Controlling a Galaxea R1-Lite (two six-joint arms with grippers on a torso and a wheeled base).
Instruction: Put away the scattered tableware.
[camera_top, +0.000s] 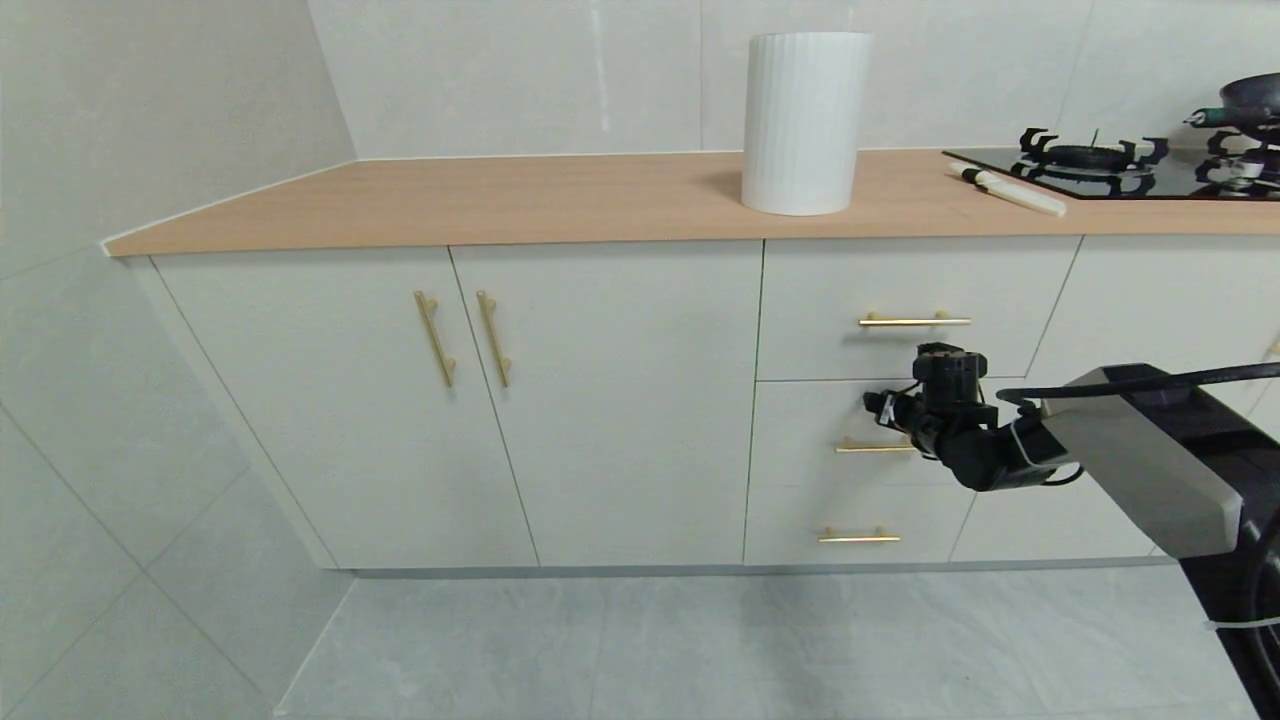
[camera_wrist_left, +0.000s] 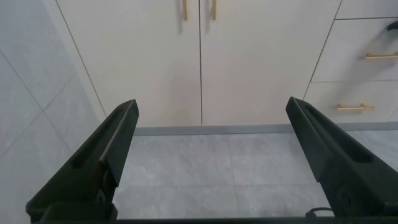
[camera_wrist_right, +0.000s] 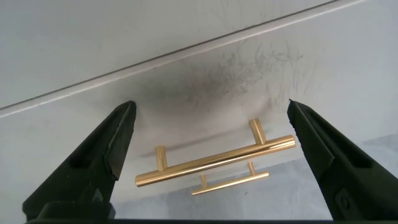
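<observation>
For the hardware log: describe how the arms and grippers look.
The right arm has a boxy grey forearm shell and a black, rounded wrist ringed by a white band, with a black cable along its top. The right gripper and left gripper both have matt black, flat, tapering fingers.

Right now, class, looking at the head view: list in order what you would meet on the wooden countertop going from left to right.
white ribbed container → cream utensil → dark pan
</observation>
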